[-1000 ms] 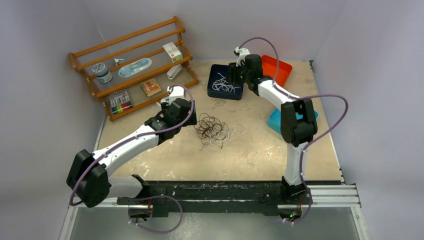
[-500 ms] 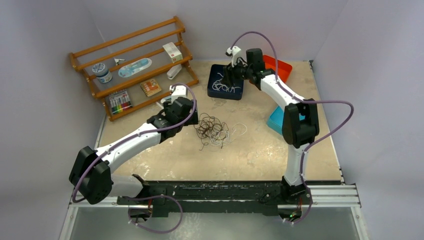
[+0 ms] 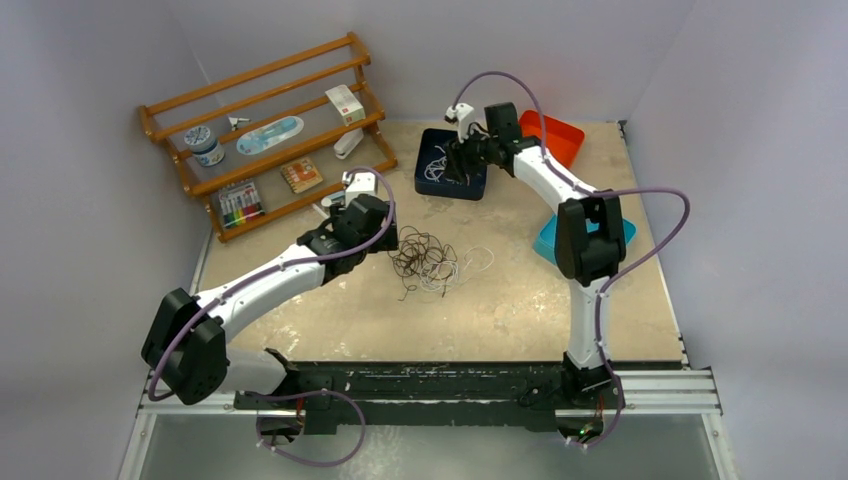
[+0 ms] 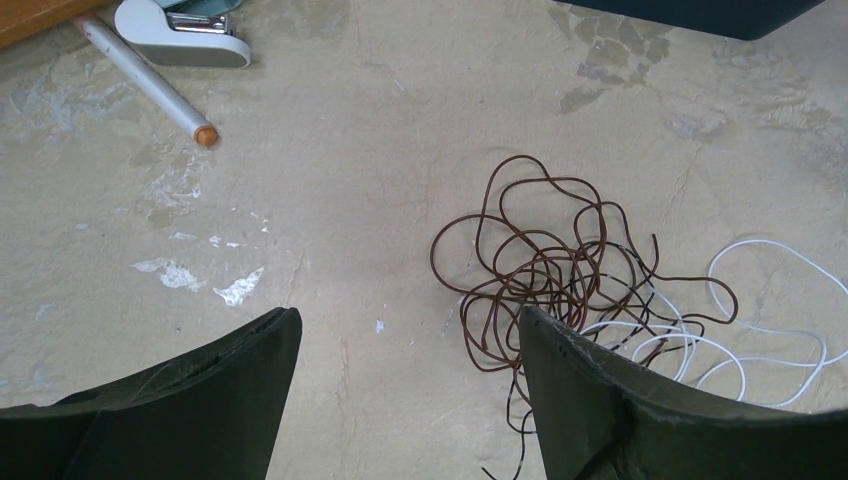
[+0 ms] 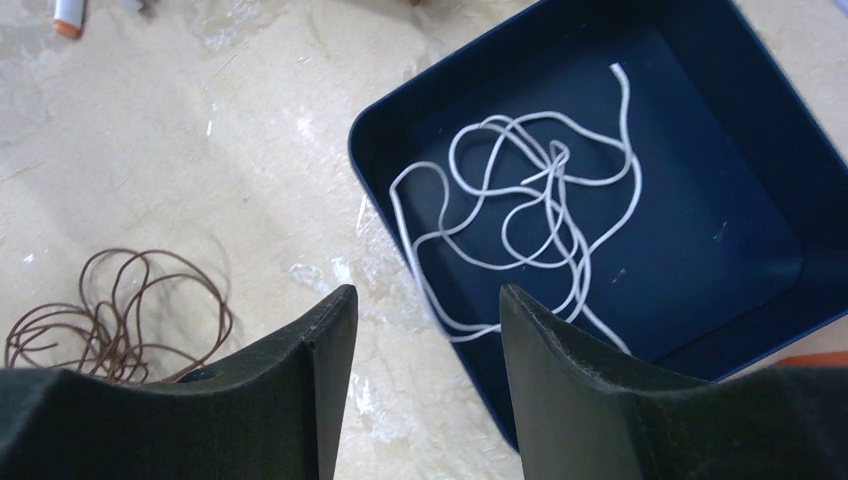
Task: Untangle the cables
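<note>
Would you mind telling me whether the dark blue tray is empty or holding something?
Not empty: a loose white cable lies inside the dark blue tray.

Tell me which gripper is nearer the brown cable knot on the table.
Left. The left gripper hangs just beside the brown cable knot. The right gripper is farther off, over the rim of the dark blue tray.

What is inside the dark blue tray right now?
A loosely looped white cable lies on the floor of the dark blue tray. The tray's near corner is hidden behind the right claw.
</note>
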You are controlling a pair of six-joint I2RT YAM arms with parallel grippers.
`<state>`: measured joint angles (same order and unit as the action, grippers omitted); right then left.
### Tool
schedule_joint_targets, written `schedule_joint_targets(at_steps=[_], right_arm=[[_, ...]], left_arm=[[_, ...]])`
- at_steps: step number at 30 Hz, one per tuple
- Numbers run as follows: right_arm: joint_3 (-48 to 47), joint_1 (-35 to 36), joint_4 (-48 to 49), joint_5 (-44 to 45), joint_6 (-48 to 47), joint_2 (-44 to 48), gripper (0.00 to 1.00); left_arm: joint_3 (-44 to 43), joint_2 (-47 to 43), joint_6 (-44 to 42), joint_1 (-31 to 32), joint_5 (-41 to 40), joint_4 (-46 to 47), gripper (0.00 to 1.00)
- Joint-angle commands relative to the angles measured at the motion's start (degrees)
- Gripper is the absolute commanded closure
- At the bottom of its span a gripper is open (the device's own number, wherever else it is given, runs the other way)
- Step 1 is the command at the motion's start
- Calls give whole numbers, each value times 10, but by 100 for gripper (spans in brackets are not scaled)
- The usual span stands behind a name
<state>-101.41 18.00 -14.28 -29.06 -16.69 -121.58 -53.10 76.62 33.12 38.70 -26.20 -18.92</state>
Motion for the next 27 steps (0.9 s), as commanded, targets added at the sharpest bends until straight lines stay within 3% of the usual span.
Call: schedule_joint_targets(at_steps=[1, 10, 15, 21, 27], right_arm=[[-47, 0, 9, 17, -2, -18, 45], [-89, 1, 3, 5, 11, -59, 61], [-100, 2, 10, 10, 25, -73, 76], [-134, 13, 19, 102, 44, -105, 99], [-169, 31, 32, 247, 55, -136, 100]], left_arm=[[-25, 2, -13, -1, -1, 18, 21], [-15, -4, -10, -2, -6, 16, 21], [-12, -5, -11, -1, -6, 16, 21], [-14, -4, -10, -2, -6, 17, 21], [-16, -4, -11, -2, -12, 14, 22]])
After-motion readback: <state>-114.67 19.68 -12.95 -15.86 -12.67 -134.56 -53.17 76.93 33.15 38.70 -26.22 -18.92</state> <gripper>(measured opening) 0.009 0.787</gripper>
